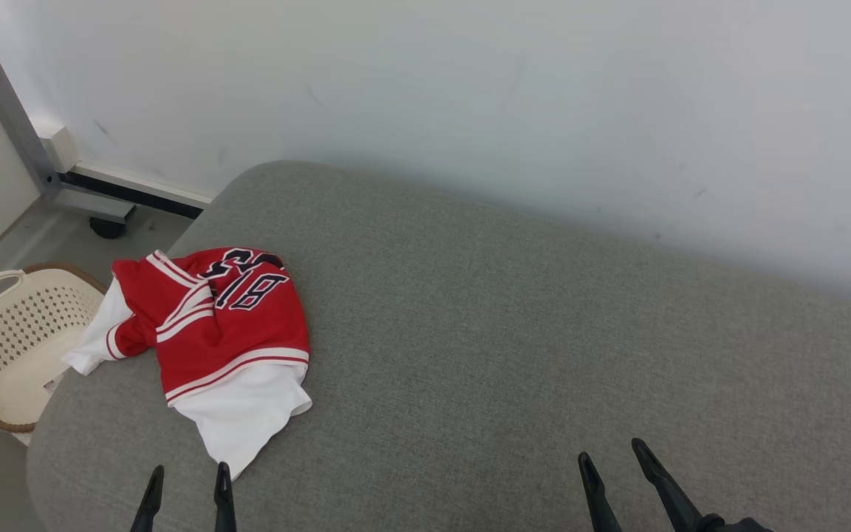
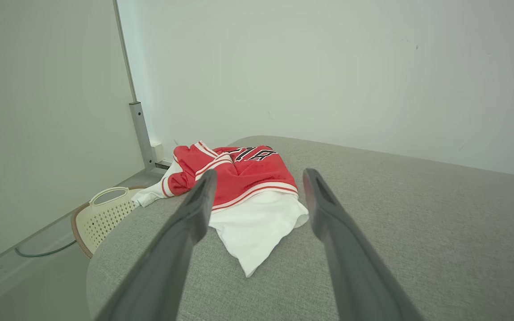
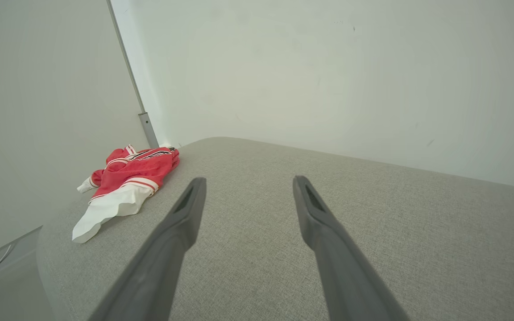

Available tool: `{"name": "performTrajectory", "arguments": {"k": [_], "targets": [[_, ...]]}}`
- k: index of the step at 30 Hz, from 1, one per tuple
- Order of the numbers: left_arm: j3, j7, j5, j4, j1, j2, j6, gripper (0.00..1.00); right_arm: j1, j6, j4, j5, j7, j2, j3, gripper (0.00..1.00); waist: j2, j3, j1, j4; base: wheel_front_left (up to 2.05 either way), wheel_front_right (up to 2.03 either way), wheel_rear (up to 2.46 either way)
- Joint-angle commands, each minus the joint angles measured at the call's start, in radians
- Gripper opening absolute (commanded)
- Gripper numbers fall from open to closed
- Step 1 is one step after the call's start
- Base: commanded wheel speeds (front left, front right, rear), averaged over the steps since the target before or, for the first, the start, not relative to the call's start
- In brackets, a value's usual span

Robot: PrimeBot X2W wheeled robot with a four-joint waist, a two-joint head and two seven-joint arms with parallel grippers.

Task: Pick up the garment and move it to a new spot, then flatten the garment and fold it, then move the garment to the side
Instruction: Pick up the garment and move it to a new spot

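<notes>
**Head view.** The garment [image 1: 226,332], a red jersey with white trim, dark lettering and a white layer under it, lay crumpled at the left of the frame on the grey cushioned surface [image 1: 514,355]. Its long axis ran roughly top to bottom in the frame, leaning a little to the lower right. The lettered end lay toward the top, and the white hem narrowed to a tip pointing at the bottom edge. A white sleeve trailed over the surface's left edge toward a cream perforated basket [image 1: 4,340] on the floor. The left gripper [image 1: 189,476] rose from the bottom edge with its fingers spread apart and empty, one fingertip just beside the white tip. The right gripper [image 1: 610,449] stood at the lower right, well apart from the garment, its fingers also wide and holding nothing. A pale wall [image 1: 514,89] filled the top, with a grey metal post [image 1: 12,111] at the upper left.

**Left wrist view.** The garment [image 2: 248,187] sat at the centre, framed between the two dark fingers [image 2: 194,209] of the wide left gripper. Its red part lay toward the top, and the white tip pointed down the frame, so the long axis ran along the fingers. The basket [image 2: 105,214] showed at the lower left.

**Right wrist view.** The garment [image 3: 127,178] lay at the middle left, near the surface's edge. Its long axis slanted from upper right to lower left, with the white tip at the lower left. The right gripper's fingers [image 3: 181,223] stood wide over bare grey fabric.
</notes>
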Motion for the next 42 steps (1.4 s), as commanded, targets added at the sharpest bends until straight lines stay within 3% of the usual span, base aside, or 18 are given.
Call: {"name": "performTrajectory", "arguments": {"k": [1, 12, 17, 22, 33, 42], "targets": [[0.005, -0.003, 0.003, 0.0, 0.003, -0.002, -0.001, 1.0, -0.007, -0.002, 0.0, 0.003, -0.004, 0.0, 0.002, 1.0, 0.0, 0.001, 0.0, -0.001, 0.0, 0.0, 0.0], [0.027, -0.003, -0.035, 0.038, -0.063, -0.002, 0.002, 1.0, -0.007, -0.002, -0.007, -0.007, -0.004, -0.028, -0.002, 1.0, 0.0, 0.044, 0.0, -0.021, 0.0, 0.0, 0.0], [0.071, -0.003, -0.06, 0.132, -0.211, 0.002, -0.021, 1.0, -0.044, -0.002, -0.009, -0.017, -0.004, -0.068, 0.012, 1.0, 0.0, 0.126, 0.0, -0.032, 0.0, 0.0, 0.0], [0.118, -0.003, -0.094, 0.357, -0.466, 0.047, -0.04, 1.0, -0.105, -0.002, -0.014, -0.028, -0.004, -0.138, 0.016, 1.0, 0.0, 0.236, 0.0, -0.053, 0.0, 0.0, 0.0], [0.154, 0.206, -0.165, 0.742, -0.855, 0.161, -0.054, 1.0, -0.2, -0.002, -0.022, -0.039, -0.004, -0.203, 0.033, 1.0, 0.0, 0.38, 0.0, -0.093, 0.0, 0.0, 0.0], [0.171, 0.414, -0.213, 0.948, -1.009, 0.225, -0.053, 1.0, -0.239, -0.002, -0.002, -0.032, -0.004, -0.215, 0.038, 1.0, 0.0, 0.437, 0.0, -0.12, 0.0, 0.0, 0.0]]}}
